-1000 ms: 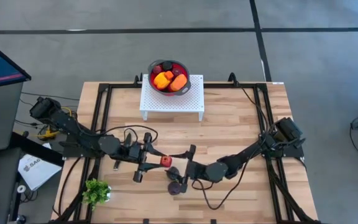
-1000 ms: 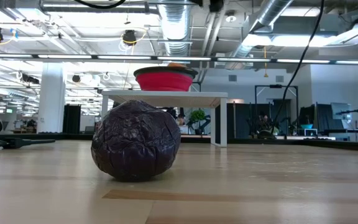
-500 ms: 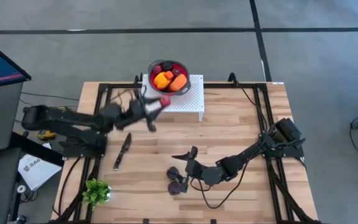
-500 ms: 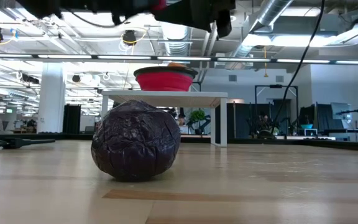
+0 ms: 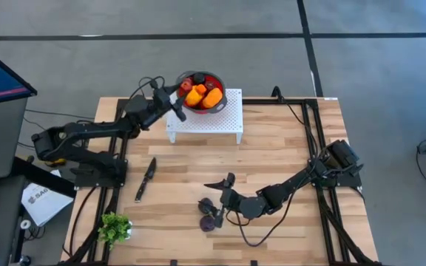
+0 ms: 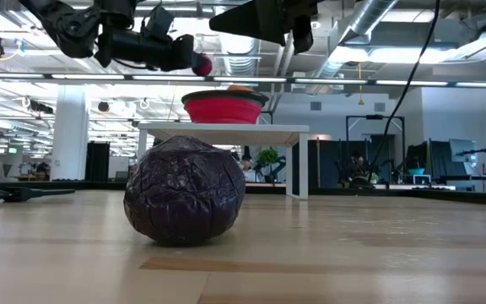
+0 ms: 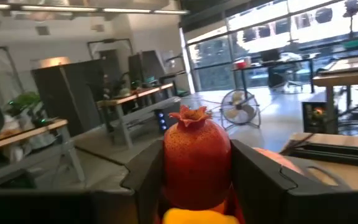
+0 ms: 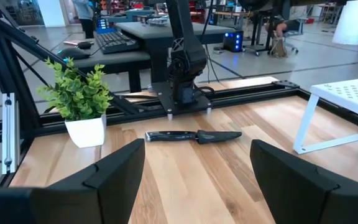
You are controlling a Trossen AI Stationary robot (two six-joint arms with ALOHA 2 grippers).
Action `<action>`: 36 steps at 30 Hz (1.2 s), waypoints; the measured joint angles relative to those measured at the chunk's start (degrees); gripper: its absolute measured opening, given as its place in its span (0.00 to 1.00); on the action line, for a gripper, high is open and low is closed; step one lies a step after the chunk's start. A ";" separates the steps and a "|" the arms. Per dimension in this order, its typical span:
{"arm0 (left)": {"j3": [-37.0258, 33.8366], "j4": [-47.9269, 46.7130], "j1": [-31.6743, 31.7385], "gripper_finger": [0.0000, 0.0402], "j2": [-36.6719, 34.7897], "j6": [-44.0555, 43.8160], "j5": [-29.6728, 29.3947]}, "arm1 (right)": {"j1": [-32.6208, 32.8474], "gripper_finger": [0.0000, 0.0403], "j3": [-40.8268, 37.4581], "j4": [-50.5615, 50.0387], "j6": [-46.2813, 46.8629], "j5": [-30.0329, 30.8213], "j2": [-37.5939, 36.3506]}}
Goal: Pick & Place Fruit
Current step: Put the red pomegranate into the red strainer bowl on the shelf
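Observation:
My left gripper (image 5: 171,96) is shut on a small red pomegranate-shaped fruit (image 7: 196,160), held in the air by the left rim of the red bowl (image 5: 217,83). The bowl holds several orange, yellow and dark fruits and stands on a white stand (image 5: 205,122) at the table's far edge. A dark maroon fruit (image 6: 184,191) rests on the table near the front (image 5: 208,222). My right gripper (image 5: 215,199) hangs open well above it, with nothing between its fingers (image 8: 120,171). My left gripper pinches the red fruit's two sides (image 7: 169,168) between its two fingers. The fingers lie about level and reach in from the table's left toward the bowl. The fruit is lifted clear, its crown (image 7: 190,114) up, above the height of the bowl's rim (image 6: 201,63).
A black knife (image 5: 146,179) lies on the wood left of centre. A small potted plant (image 5: 115,226) stands at the near left corner. Black frame rails (image 5: 120,133) run along the table's sides and far edge.
My left gripper has swung from the middle of the table toward the far edge, carrying the red fruit through the air to the bowl's left rim. It has kept hold of the fruit throughout. The dark maroon fruit has stayed where it was.

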 joint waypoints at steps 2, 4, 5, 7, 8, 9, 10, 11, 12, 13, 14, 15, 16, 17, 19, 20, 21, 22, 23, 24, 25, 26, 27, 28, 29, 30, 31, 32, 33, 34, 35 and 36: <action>0.00 0.00 0.90 0.40 0.00 -0.75 -0.02 | 0.00 0.71 0.00 -0.01 0.41 0.00 0.00; 0.00 -0.01 1.31 0.40 0.20 -1.76 -0.15 | -0.02 0.71 0.00 0.01 0.76 -0.01 0.00; 0.00 0.15 1.33 0.40 0.63 -1.80 -0.20 | -0.02 0.71 0.00 0.01 0.86 -0.02 0.00; -0.02 -0.51 1.50 0.40 1.59 -1.81 -0.33 | -0.02 0.71 0.00 0.01 0.86 -0.04 0.00; -0.02 -0.37 1.65 0.41 2.20 -1.72 -0.74 | -0.02 0.71 0.00 0.02 0.87 -0.04 0.00; -0.02 -0.37 1.68 0.41 2.81 -1.62 -1.45 | -0.01 0.71 0.00 0.03 0.88 -0.04 0.00; -0.02 -0.32 1.68 0.41 3.53 -1.58 -2.44 | 0.00 0.71 0.00 0.01 0.88 -0.04 0.00; -0.02 -0.32 1.68 0.42 4.24 -1.57 -3.52 | 0.00 0.71 0.00 0.01 0.93 -0.06 0.00; -0.02 -0.42 1.68 0.42 4.84 -1.55 -4.72 | 0.00 0.71 0.00 0.03 1.03 -0.14 0.00; -0.03 -0.53 1.68 0.42 5.28 -1.48 -5.78 | 0.00 0.71 0.00 0.03 1.03 -0.49 0.00; -0.04 -0.48 1.68 0.42 5.62 -1.48 -6.76 | 0.00 0.71 0.00 0.03 1.05 -1.12 0.00; -0.04 -0.54 1.68 0.42 5.73 -1.46 -7.62 | 0.00 0.71 0.00 0.03 1.04 -1.47 0.00; -0.04 -0.59 1.68 0.42 5.73 -1.46 -8.54 | 0.00 0.71 -0.02 0.02 1.03 -1.57 0.00; -0.04 -0.55 1.68 0.42 5.73 -1.46 -9.28 | 0.00 0.71 -0.02 0.02 1.03 -1.57 0.00; -0.04 -0.61 1.68 0.42 5.70 -1.46 -10.44 | 0.00 0.71 -0.02 0.01 1.03 -1.57 0.00; -0.04 -0.92 1.68 0.42 5.51 -1.56 -10.94 | 0.00 0.71 -0.02 0.01 1.03 -1.57 0.00; -0.04 -1.07 1.68 0.42 5.32 -1.65 -11.46 | 0.00 0.71 -0.02 0.01 1.03 -1.57 0.00; -0.04 -0.97 1.68 0.42 5.27 -1.68 -11.77 | 0.00 0.71 -0.02 0.03 1.03 -1.57 0.00; -0.04 -1.24 1.68 0.42 5.27 -1.78 -11.76 | 0.00 0.71 -0.02 0.01 1.03 -1.58 0.00; -0.04 -1.73 1.68 0.43 5.28 -1.83 -11.77 | 0.00 0.71 -0.02 0.01 1.03 -1.57 0.00; -0.04 -2.17 1.68 0.43 5.29 -1.88 -11.77 | 0.00 0.71 -0.02 0.03 1.04 -1.60 0.00; -0.04 -2.28 1.68 0.43 5.29 -1.93 -11.78 | 0.00 0.71 -0.02 0.01 1.17 -1.60 0.00; -0.04 -2.29 1.68 0.44 5.29 -1.98 -11.77 | 0.00 0.71 -0.02 0.01 1.32 -1.60 0.00; -0.04 -2.34 1.68 0.44 5.29 -1.98 -11.78 | 0.00 0.71 -0.02 0.01 1.36 -1.60 0.00; -0.04 -2.46 1.68 0.44 5.29 -1.98 -11.76 | 0.00 0.71 -0.02 0.01 1.40 -1.60 0.00; -0.04 -2.49 1.68 0.44 5.29 -2.28 -11.76 | 0.00 0.71 -0.02 0.01 1.46 -1.60 0.00; -0.04 -2.48 1.68 0.44 5.29 -3.11 -11.78 | 0.00 0.71 -0.02 0.01 1.47 -1.60 0.00; -0.04 -2.57 1.71 0.44 5.29 -4.23 -11.81 | 0.00 0.71 -0.02 0.01 1.47 -1.60 0.00; -0.04 -2.82 1.90 0.44 5.29 -5.07 -11.93 | 0.00 0.71 -0.02 0.01 1.47 -1.60 0.00; -0.04 -3.17 2.11 0.44 5.29 -6.21 -12.14 | 0.00 0.71 -0.02 0.03 1.47 -1.60 0.00; -0.04 -3.56 2.39 0.44 5.29 -7.18 -12.58 | 0.00 0.71 -0.02 0.01 1.47 -1.60 0.00; -0.04 -4.05 2.74 0.44 5.29 -7.88 -13.05 | 0.00 0.71 -0.02 0.01 1.47 -1.60 0.00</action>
